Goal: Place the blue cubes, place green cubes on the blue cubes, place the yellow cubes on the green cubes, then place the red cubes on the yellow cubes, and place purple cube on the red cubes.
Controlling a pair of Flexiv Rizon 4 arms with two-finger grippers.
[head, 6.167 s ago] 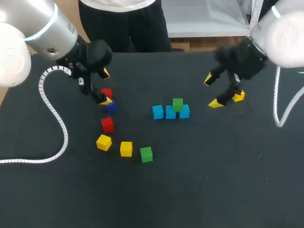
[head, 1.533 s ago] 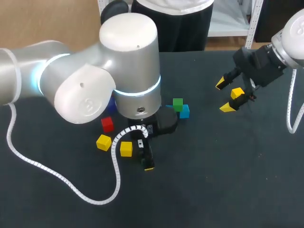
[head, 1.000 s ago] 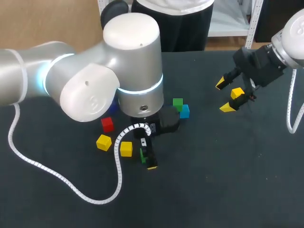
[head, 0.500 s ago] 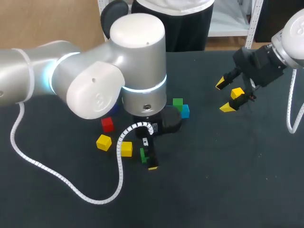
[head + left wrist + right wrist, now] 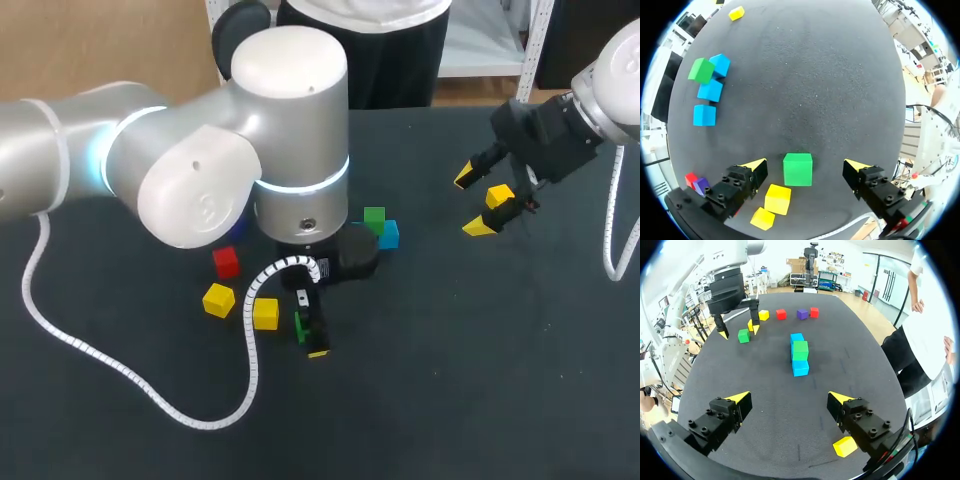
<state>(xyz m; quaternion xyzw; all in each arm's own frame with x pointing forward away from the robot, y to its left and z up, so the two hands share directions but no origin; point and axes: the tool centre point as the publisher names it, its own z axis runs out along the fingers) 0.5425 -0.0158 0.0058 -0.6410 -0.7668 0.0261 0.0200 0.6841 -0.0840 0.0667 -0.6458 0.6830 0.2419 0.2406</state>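
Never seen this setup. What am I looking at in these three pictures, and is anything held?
Two robot arms work at a table. One picture looks down from above; the two round ones come from a camera on each wrist. The left claw is open around a green cube, not gripping it. The right claw is open and empty, a yellow cube beside it. Three blue cubes stand in a row with a second green cube on top. More yellow cubes, red cubes and a purple cube lie loose.
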